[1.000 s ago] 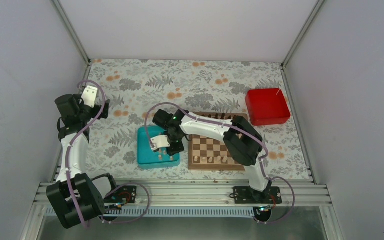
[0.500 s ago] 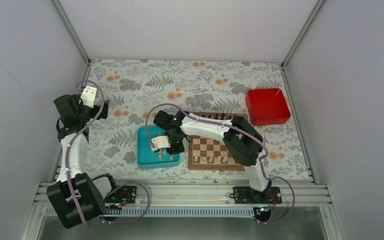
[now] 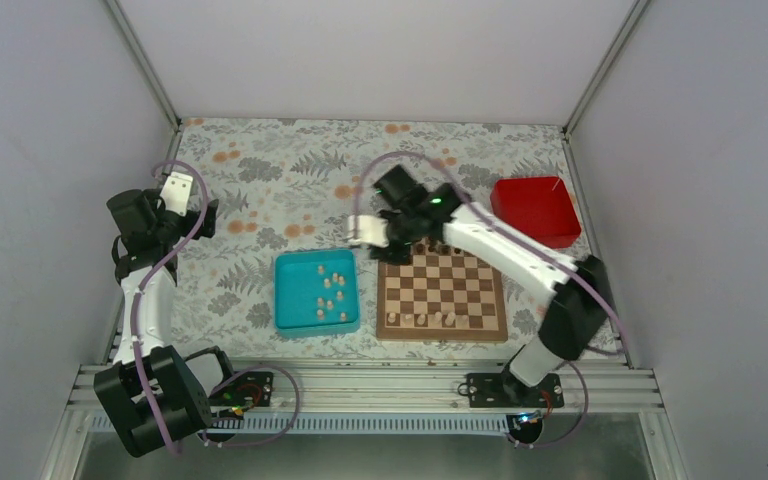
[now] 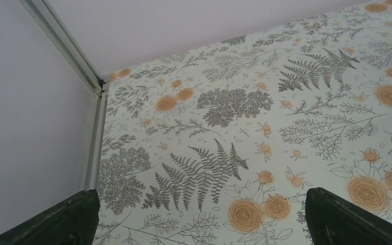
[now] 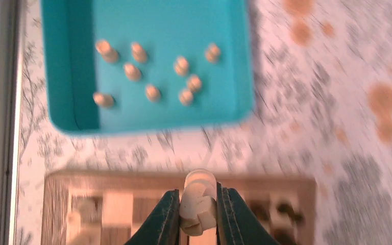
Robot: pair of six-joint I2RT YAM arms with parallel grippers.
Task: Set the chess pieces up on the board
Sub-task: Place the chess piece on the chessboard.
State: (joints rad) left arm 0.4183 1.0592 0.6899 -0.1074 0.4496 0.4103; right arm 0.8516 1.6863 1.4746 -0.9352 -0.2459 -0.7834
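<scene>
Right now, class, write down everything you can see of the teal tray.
The teal tray is square with rounded corners and a low raised rim, and it looks like plastic. It lies flat on the floral tablecloth, just left of the chessboard, with a narrow gap between them. Nine small pale chessmen sit scattered in its right half. Nothing else touches it.

The flowery table (image 3: 260,170) holds a teal tray (image 3: 285,290) with the board (image 3: 450,285) just beside it. A red box (image 3: 533,212) sits near the board's far corner, maybe touching it.
</scene>
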